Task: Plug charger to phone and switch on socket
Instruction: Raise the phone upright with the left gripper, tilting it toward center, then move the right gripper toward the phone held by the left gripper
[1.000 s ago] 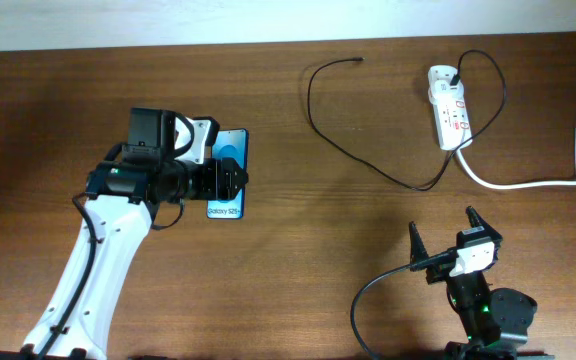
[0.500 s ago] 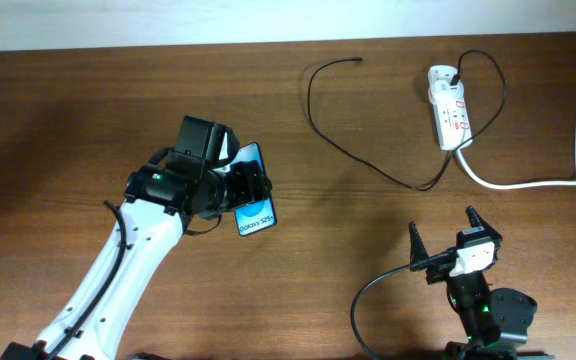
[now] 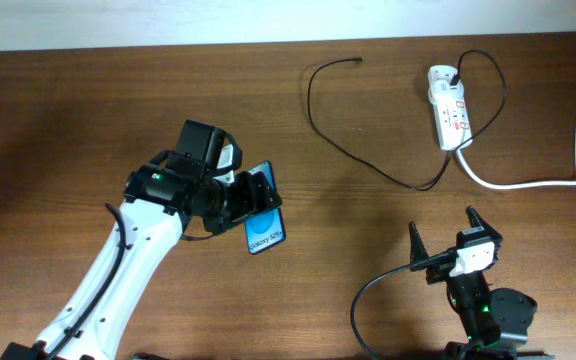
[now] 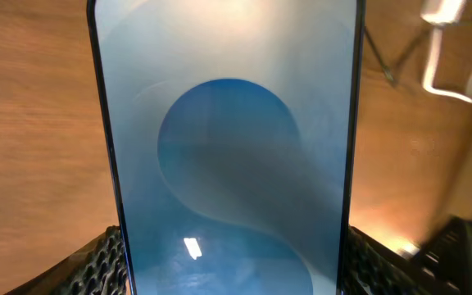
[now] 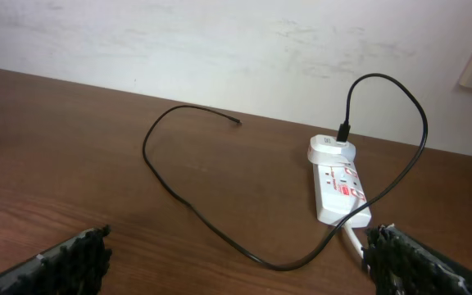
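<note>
I have my left pincer [image 3: 253,197] clamped on the phone [image 3: 266,232] — it's tilted. My right pincer [image 3: 443,222] stands wide apart.

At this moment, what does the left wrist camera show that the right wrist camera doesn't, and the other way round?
Only the left wrist: the phone, its blue screen filling the frame, gripped by the left gripper.
Only the right wrist: the charger plugged in at the socket's far end, the cable's free tip lying on the wood, the white wall, and the open, empty right gripper.
Both: the brown wooden table and the socket, its near end blurred in the left wrist view's upper right corner.
</note>
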You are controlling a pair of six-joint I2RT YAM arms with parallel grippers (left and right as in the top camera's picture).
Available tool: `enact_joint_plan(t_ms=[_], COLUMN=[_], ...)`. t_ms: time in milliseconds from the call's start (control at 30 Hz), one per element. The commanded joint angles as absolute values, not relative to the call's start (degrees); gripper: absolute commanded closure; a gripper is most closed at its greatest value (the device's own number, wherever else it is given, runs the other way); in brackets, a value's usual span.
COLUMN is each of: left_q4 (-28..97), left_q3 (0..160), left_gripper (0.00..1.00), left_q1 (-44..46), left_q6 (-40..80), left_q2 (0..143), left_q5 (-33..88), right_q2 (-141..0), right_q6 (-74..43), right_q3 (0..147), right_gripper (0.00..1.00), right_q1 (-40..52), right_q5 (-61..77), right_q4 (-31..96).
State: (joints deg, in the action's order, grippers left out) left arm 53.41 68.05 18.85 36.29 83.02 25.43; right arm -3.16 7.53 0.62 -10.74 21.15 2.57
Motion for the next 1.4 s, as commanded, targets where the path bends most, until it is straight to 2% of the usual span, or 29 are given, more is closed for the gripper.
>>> enact_joint_plan(t_ms=[0,100,333,533,600,867,1033,1133,1233,1367], left_q4=[53.0,53.1,52.6,51.2,51.1,51.0,51.0,50.2,50.0,50.0], left_q3=[69.5,69.5,69.5,69.5,69.5,69.5,69.5,69.5,69.5,69.5], left_gripper=[0.6,0.6,0.61,0.64,0.61,0.61,0.6,0.6,0.59,0.59], left_q1=[16.0,13.1,12.6,12.6,12.4,11.3,10.2,9.9,10.0,10.0], left_q6=[39.9,41.8,51.0,51.2,51.2,51.1,51.1,51.1,50.9,48.7], left_q2=[82.2,82.2,82.2,82.2,82.2,82.1,82.1,82.2,82.2,82.2], left_q5=[40.1,44.2,43.7,43.5,42.3,42.3,40.7,40.5,40.5,40.5], right_q2=[-2.7,-2.7,-2.7,-2.7,-2.7,-2.7,-2.7,-2.7,-2.7,-2.7], right_q6=[7.5,7.5,7.5,7.5,7.5,7.5,-12.8,-38.4,-48.0,-57.8], right_q3=[0.3,0.3,0.3,0.3,0.3,0.3,0.3,0.3,0.3,0.3], right_gripper=[0.02,0.02,0.02,0.02,0.02,0.02,0.02,0.02,0.02,0.02], right_q1=[-11.0,-11.0,-11.0,-11.0,-11.0,-11.0,-10.9,-10.9,-10.9,-10.9], right_q5=[22.3,22.3,22.3,22.3,22.3,22.3,40.5,48.9,57.4,61.2], right_q4=[2.8,2.8,2.8,2.8,2.8,1.1,2.0,3.1,4.6,4.5])
